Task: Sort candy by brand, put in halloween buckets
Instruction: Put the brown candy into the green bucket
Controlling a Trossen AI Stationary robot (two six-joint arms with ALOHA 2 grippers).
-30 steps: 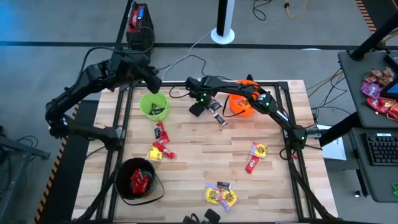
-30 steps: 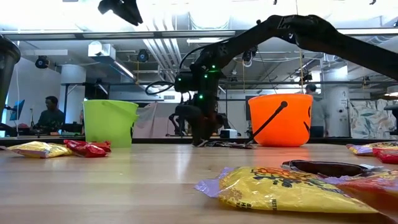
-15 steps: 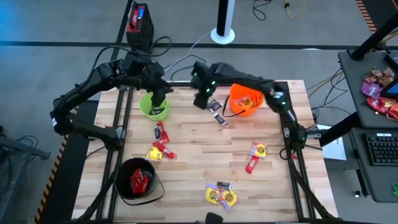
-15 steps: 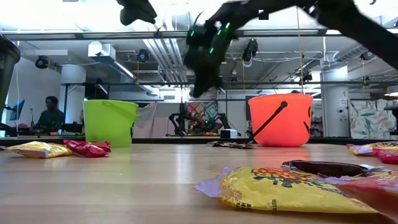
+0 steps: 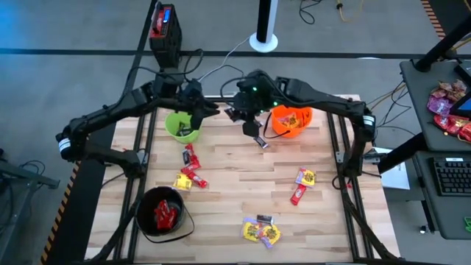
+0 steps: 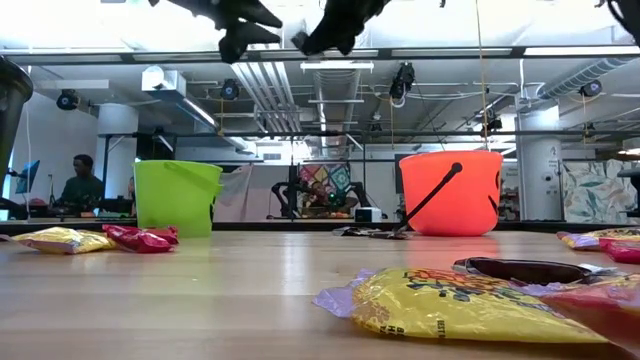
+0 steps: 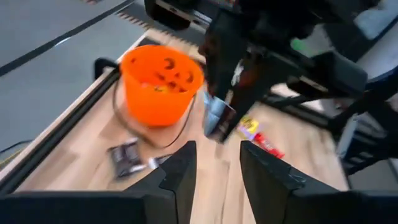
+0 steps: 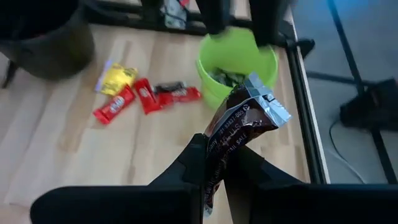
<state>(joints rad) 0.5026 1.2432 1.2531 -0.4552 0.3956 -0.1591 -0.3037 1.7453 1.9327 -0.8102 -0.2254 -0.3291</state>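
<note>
A dark brown and silver wrapped candy (image 8: pixel 239 127) is clamped between the closed fingers of the right gripper (image 8: pixel 214 165), its crinkled silver end sticking out past the fingertips; in the high view the same gripper (image 5: pixel 250 121) hangs in the air above the far part of the table (image 5: pixel 243 184), between the lime green bucket (image 5: pixel 182 125) and the orange bucket (image 5: pixel 291 121). Just beyond the held candy, seen past the right gripper's fingers, the green bucket (image 8: pixel 236 68) stands with dark-wrapped pieces already inside, and beside it on the wood lie several red candies (image 8: pixel 144 96) and a yellow one (image 8: pixel 118 78). The left gripper (image 7: pixel 214 174) is raised close to the right one, over the green bucket's far right rim in the high view (image 5: pixel 200 110); its fingers stand parted with nothing between them. Past those fingers the orange bucket (image 7: pixel 160 84) shows with candy in it, and two dark-wrapped candies (image 7: pixel 127 158) lie on the table at its foot. Farther from both grippers, the black bucket (image 5: pixel 163 213) sits at the table's near left corner holding red candies. More loose candy lies on the boards: a red and yellow cluster (image 5: pixel 189 171) between the green and black buckets, a yellow and a red piece (image 5: pixel 302 184) toward the right side, and a yellow and dark group (image 5: pixel 261 228) at the near edge. In the low view a person (image 6: pixel 80 180) sits in the room behind the table.
</note>
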